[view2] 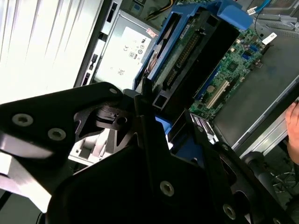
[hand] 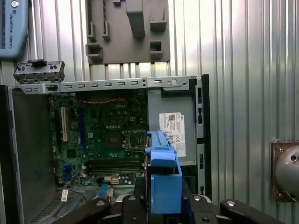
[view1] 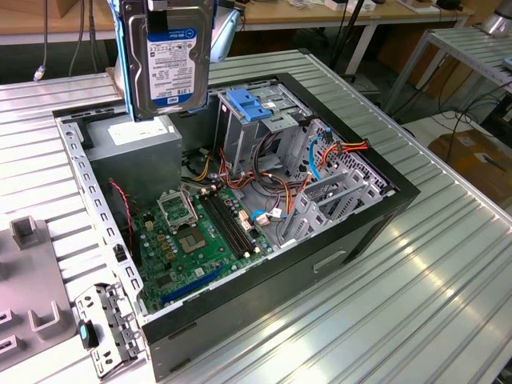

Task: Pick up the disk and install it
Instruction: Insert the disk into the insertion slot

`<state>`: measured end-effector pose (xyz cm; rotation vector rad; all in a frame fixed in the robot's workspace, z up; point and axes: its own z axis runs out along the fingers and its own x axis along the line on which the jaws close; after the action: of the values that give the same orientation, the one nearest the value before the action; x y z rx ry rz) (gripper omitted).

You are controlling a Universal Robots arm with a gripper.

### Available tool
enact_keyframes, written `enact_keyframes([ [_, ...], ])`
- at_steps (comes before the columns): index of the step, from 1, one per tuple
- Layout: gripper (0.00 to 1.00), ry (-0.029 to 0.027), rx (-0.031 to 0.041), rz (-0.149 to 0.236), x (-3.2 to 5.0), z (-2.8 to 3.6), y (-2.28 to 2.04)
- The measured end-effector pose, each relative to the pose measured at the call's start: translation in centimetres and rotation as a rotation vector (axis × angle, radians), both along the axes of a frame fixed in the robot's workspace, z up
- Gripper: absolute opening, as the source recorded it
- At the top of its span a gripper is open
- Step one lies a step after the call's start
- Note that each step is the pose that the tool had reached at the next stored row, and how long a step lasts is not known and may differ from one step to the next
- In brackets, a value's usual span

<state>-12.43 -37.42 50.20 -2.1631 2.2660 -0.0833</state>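
Note:
The disk (view1: 170,60) is a silver hard drive with a blue-and-white label and blue side rails. It hangs upright in the air, over the far corner of the open computer case (view1: 400,192) and above the grey power-supply box (view1: 136,138). My gripper (view1: 178,5) is shut on its upper end. In the second wrist view the black fingers (view2: 145,100) clamp the disk (view2: 196,46) by its end. The first wrist view looks down along the disk's blue rail (hand: 163,179) onto the green motherboard (hand: 103,135) below.
A metal drive cage with a blue latch piece (view1: 250,104) stands in the case beside coloured cables (view1: 336,152). A loose metal bracket (view1: 108,328) and a grey fixture plate (view1: 24,272) lie at the exterior view's left. A person's hand (view2: 294,121) shows past the case.

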Motion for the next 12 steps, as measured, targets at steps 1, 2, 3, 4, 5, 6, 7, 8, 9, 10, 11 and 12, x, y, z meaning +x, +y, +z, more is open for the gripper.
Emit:
enact_keyframes([
  [1, 0.37, 0.0, 0.0, 0.0, 0.01, 0.0, -0.47],
  [2, 0.37, 0.0005, 0.0, 0.0, 0.1, -0.01, -1.22],
  [3, 0.37, 0.0013, 0.0, 0.0, 0.16, -0.01, -1.49],
  [4, 0.37, 0.0024, 0.0, 0.0, 0.22, -0.02, -1.79],
  [5, 0.37, 0.0037, 0.0, 0.0, 0.28, -0.02, -2.1],
  [6, 0.37, 0.0047, -0.0001, 0.0, 0.32, -0.03, -2.39],
  [7, 0.37, 0.0054, 0.0, 0.0, 0.36, -0.04, -2.77],
  [8, 0.37, 0.0056, 0.0, 0.0, 0.38, -0.05, -3.05],
  [9, 0.37, 0.0058, 0.0, 0.0, 0.41, -0.07, -3.46],
  [10, 0.37, 0.006, -0.0001, 0.0, 0.42, -0.08, -3.77],
  [11, 0.37, 0.006, 0.0, 0.0, 0.44, -0.1, -4.06],
  [12, 0.37, 0.0061, 0.0, 0.0, 0.46, -0.12, -4.36],
])
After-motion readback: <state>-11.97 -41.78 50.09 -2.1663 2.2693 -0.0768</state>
